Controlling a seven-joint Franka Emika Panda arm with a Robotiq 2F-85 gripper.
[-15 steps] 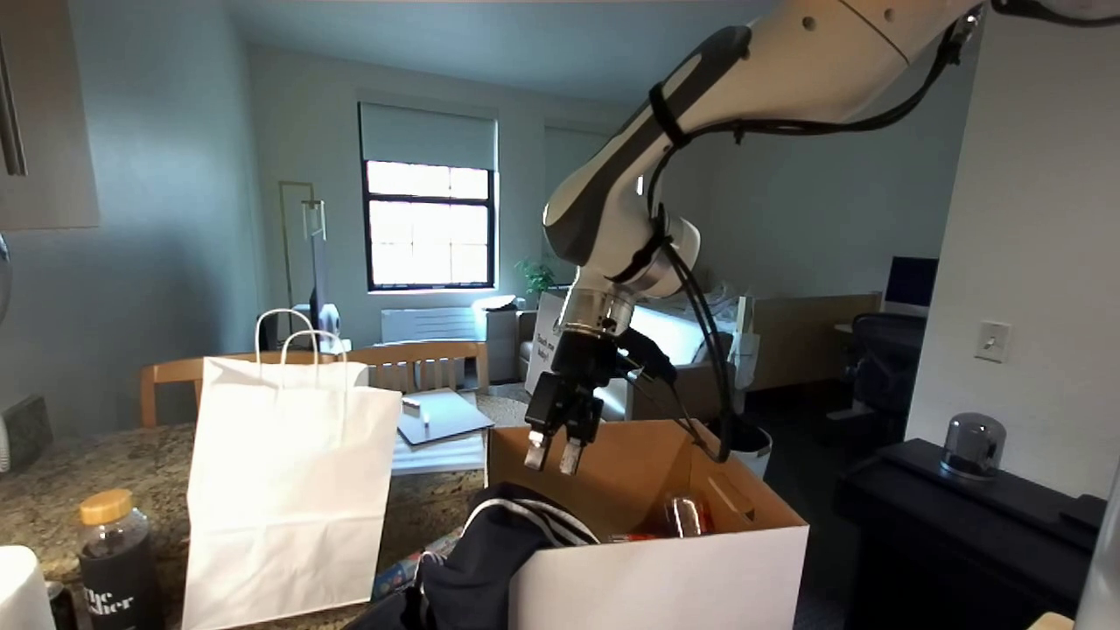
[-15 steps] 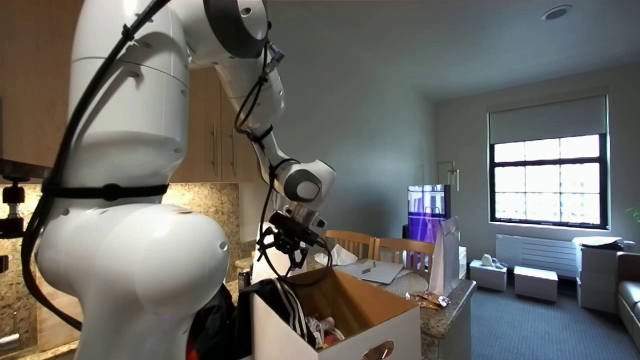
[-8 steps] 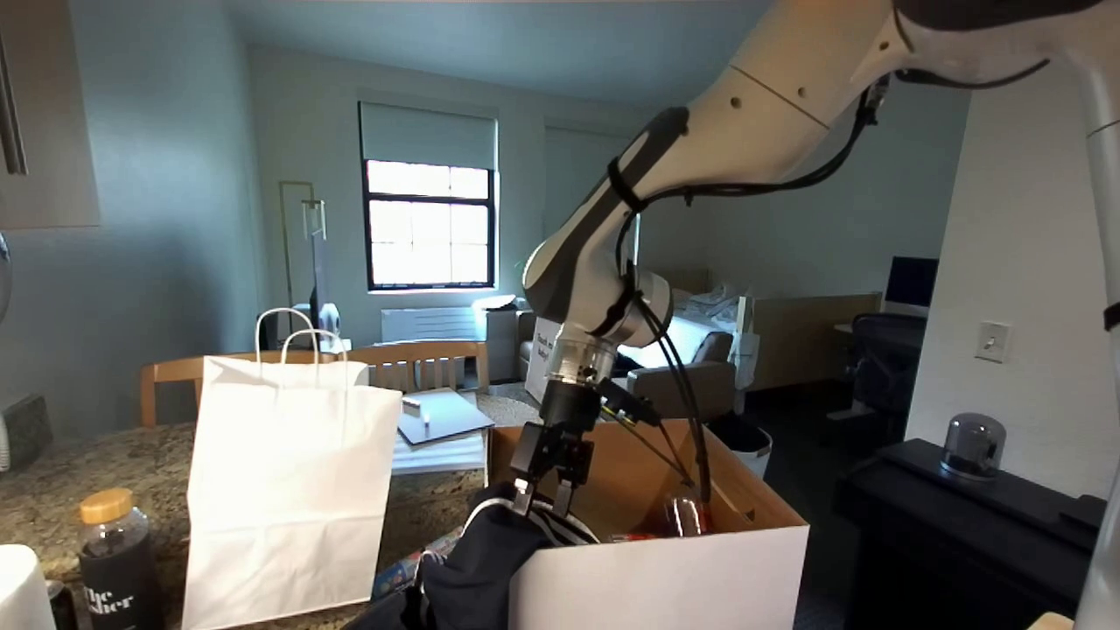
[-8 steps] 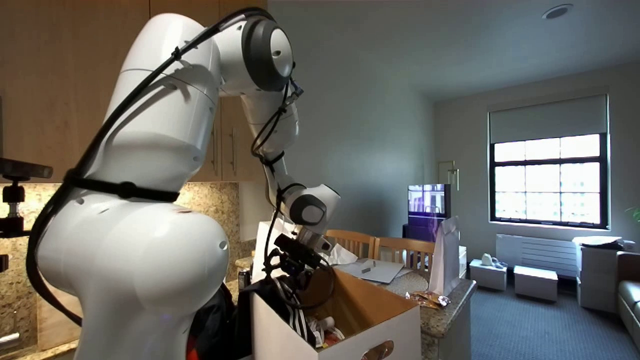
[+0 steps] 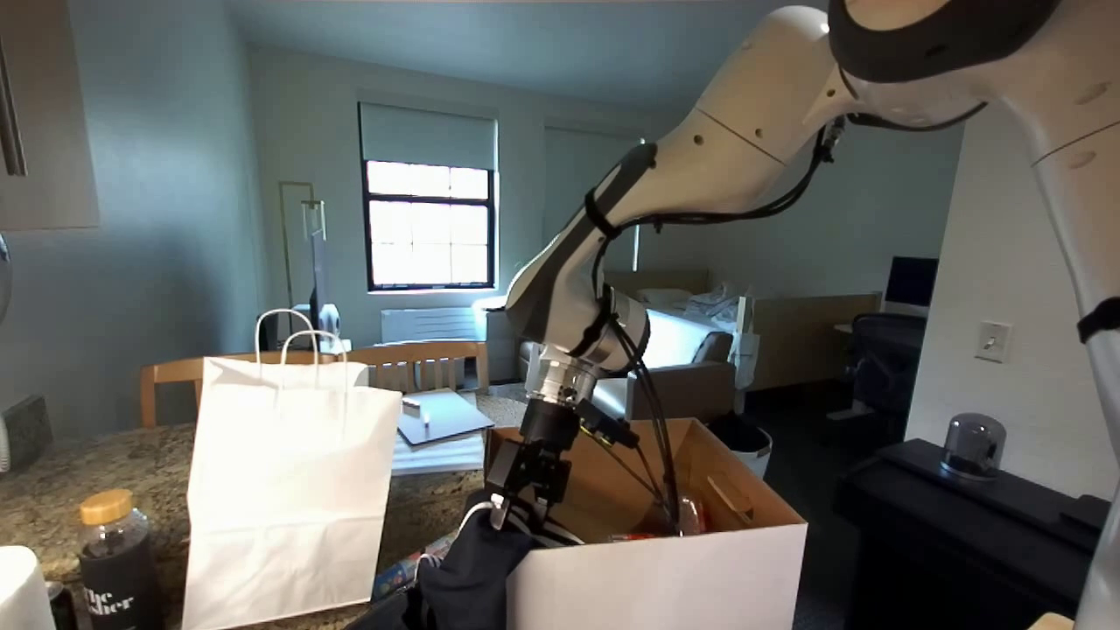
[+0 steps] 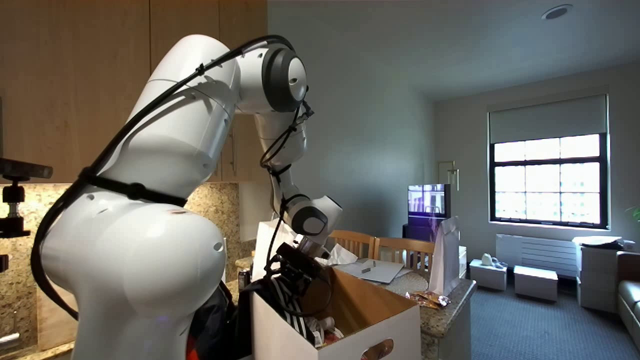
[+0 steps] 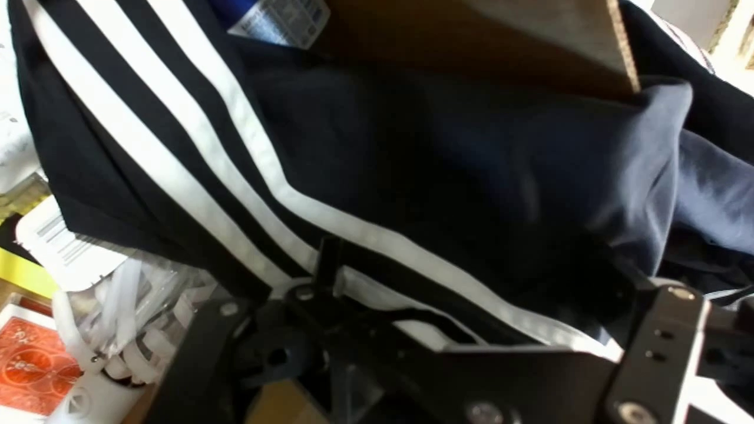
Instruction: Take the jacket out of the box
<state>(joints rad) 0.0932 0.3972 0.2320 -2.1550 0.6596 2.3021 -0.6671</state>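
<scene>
Over the rim of the cardboard carton (image 5: 656, 582), partly inside and partly hanging down outside: black, white-striped jacket (image 5: 472, 569). Right at the stripes, gripper (image 5: 520, 516) tilted downward, with jaws well apart and cloth between them; impossible to tell whether touching. Under the cloth, upright carton wall between inner and outer folds. Beside the jacket inside, in the wrist view: blue item (image 7: 288, 20) with printed label, white barcode label (image 7: 68, 244), translucent plastic strips (image 7: 129, 312) and red-backed playing cards (image 7: 35, 362). Farther along, glossy reddish item (image 5: 691, 516), too unclear to name. Across the carton's mouth, black cable (image 5: 667, 446) dangling from the robot arm (image 6: 145, 265); behind that arm in an exterior view, outer folds partly hidden. Near the carton on the granite counter (image 5: 52, 516): white paper shopping bag (image 5: 293, 490), patterned blue packet (image 5: 398, 576) between bag and jacket, and bottle (image 5: 118, 569) with orange cap. Beyond the bag, laptop-like silver slab (image 5: 455, 418) and wooden chairs (image 5: 429, 353). At the counter's end in an exterior view, another paper bag (image 6: 445, 260), upright near crinkled foil wrapper (image 6: 427, 300).
</scene>
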